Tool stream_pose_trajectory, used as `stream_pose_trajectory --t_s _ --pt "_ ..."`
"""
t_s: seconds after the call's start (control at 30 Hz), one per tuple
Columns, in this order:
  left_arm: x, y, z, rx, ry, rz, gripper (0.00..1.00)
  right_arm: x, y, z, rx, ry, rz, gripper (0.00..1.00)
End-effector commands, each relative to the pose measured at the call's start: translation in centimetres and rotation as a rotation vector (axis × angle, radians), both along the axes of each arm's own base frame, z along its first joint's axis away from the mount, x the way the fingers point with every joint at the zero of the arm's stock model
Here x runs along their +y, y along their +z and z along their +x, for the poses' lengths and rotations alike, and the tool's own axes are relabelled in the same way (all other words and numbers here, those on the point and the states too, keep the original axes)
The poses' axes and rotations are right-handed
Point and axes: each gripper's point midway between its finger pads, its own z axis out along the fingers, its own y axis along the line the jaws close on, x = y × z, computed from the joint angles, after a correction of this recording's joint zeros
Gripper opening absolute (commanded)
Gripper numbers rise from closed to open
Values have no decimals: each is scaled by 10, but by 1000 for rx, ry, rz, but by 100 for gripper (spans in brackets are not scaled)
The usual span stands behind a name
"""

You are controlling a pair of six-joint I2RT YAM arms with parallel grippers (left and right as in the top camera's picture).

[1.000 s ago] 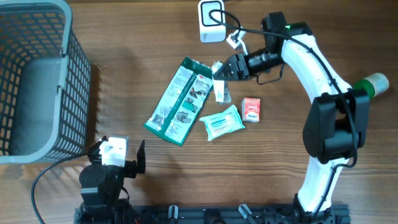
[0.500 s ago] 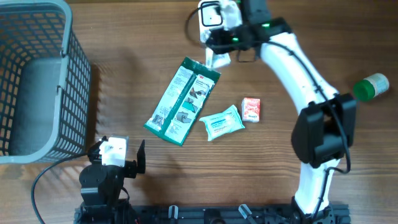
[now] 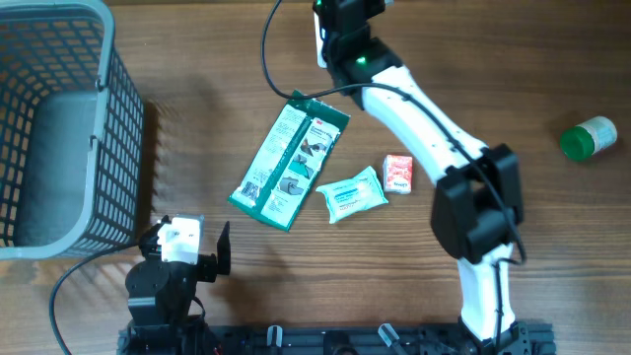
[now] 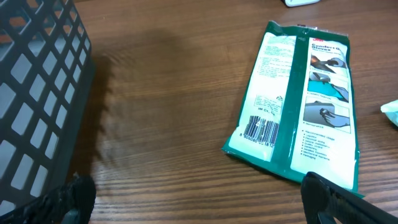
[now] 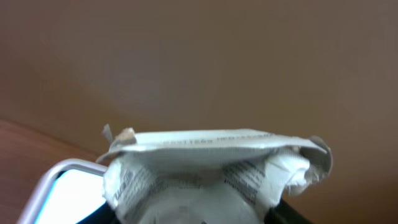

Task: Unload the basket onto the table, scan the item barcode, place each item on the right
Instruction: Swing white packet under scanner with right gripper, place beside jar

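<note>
Wooden table (image 3: 197, 128) overhead hides what the right wrist shows: right fingers (image 5: 287, 216) gripping a crumpled packet (image 5: 205, 168); left fingers (image 4: 339, 202) wide

Matt wooden table (image 3: 552, 247) carries a glossy plastic packet (image 3: 289, 161) and plastic basket (image 3: 120, 148).

Soft even light; the packet (image 5: 205, 177) looms blurred close-up.
</note>
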Motion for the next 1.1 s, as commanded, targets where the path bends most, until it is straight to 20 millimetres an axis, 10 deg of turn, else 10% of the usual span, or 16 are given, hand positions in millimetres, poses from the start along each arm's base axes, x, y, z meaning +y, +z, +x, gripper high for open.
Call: stream_pose_trajectory --t_s 0.0,0.3,0.7,0.8,0.93,1.07 --pt "-3 0 0 -5 -21 3 100 -12 -32 11 -6 -139 -252 50" --pt "-3 0 0 -5 -21 3 100 30 -115 18 -1 -89 -521 51" --pt "-3 0 0 -5 -21 3 100 28 -86 7 -6 -148 -539 48" --pt "-3 0 0 -5 -21 4 100 -21 -52 7 20 -275 -480 47" --pt "-3 0 0 -5 -21 3 100 -156 -18 4 46 -634 -384 51" --pt "-3 0 0 -5 -21 3 100 -279 -52 -15 155 -911 -330 53"
